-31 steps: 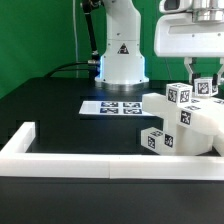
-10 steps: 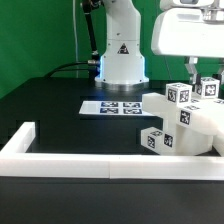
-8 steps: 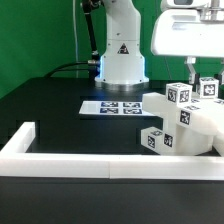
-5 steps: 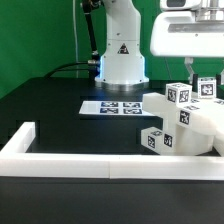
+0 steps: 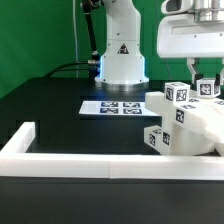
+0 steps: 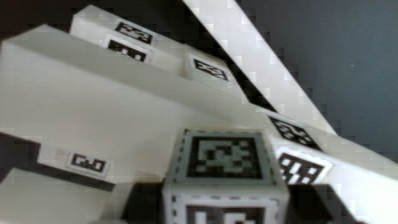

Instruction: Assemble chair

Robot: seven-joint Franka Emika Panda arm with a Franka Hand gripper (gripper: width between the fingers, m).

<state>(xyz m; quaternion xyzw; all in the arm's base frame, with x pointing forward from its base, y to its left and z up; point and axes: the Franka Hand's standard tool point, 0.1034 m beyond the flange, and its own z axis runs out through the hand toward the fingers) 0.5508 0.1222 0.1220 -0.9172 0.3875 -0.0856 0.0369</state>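
The gripper (image 5: 206,76), whose finger state I cannot tell, is hovering over a tagged leg (image 5: 207,87) of the chair (image 5: 185,128) at the exterior view's right, apparently seating it, so letting go of it comes next.

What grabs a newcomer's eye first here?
The chair, a cluster of white blocky parts with black-and-white tags, sits at the exterior view's right, with the claw right over its tallest pieces. Behind it the marker board lies flat on the black table, and a long white rail runs along the front.
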